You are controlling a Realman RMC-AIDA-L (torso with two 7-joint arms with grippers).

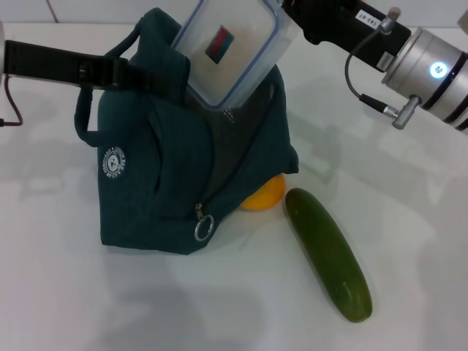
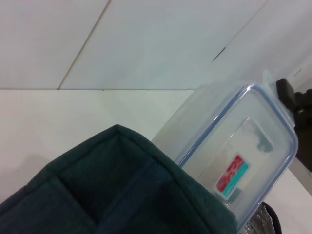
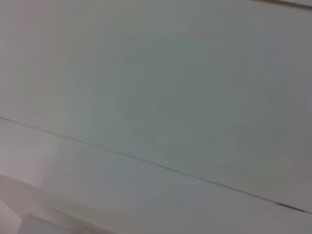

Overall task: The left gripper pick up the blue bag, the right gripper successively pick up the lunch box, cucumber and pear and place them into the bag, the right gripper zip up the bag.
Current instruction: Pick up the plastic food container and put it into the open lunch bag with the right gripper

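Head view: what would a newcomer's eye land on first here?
The lunch box, tilted and half inside the open top of the blue bag, with the right gripper at its upper end. The left gripper holds the bag's rim. The cucumber lies on the table; the pear peeks from behind the bag.

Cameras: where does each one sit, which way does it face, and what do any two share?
Head view: above, looking down at table, bag, lunch box, pear, cucumber; shows left gripper, right gripper.
Left wrist view: at the bag's rim, facing the box; no own fingers.
Right wrist view: only blank pale surface.
Head and left wrist share bag and box.
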